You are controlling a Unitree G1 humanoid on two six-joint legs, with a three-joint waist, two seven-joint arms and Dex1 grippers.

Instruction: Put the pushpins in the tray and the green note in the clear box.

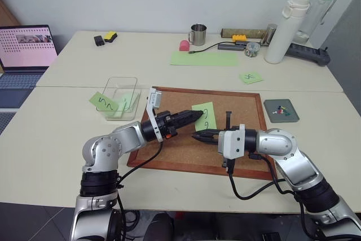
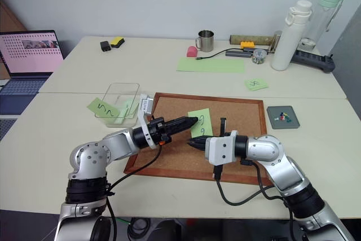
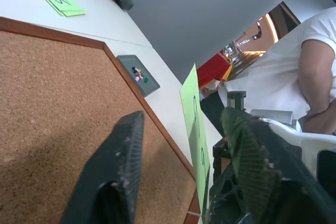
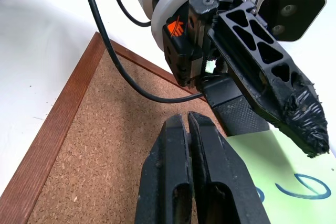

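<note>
The green note (image 1: 205, 115) with a handwritten mark hangs slightly above the cork board (image 1: 169, 153). My right gripper (image 1: 195, 136) is shut and appears to pinch the note's near corner. My left gripper (image 1: 197, 115) reaches in from the left and is open. In the left wrist view one of its fingers (image 3: 123, 166) is under the green note (image 3: 198, 145) and the other is over it, neither touching. The dark grey tray (image 1: 291, 118) lies right of the board with several pushpins (image 1: 280, 109) in it. The clear box (image 1: 114, 80) stands left of the board.
One green note marked "S" (image 1: 104, 103) leans at the clear box and another (image 1: 251, 77) lies behind the board. At the back are a large green sheet (image 1: 204, 58), a mug (image 1: 198, 34), bottles (image 1: 285, 29) and a laptop (image 1: 25, 49). A person in white (image 3: 294, 51) sits nearby.
</note>
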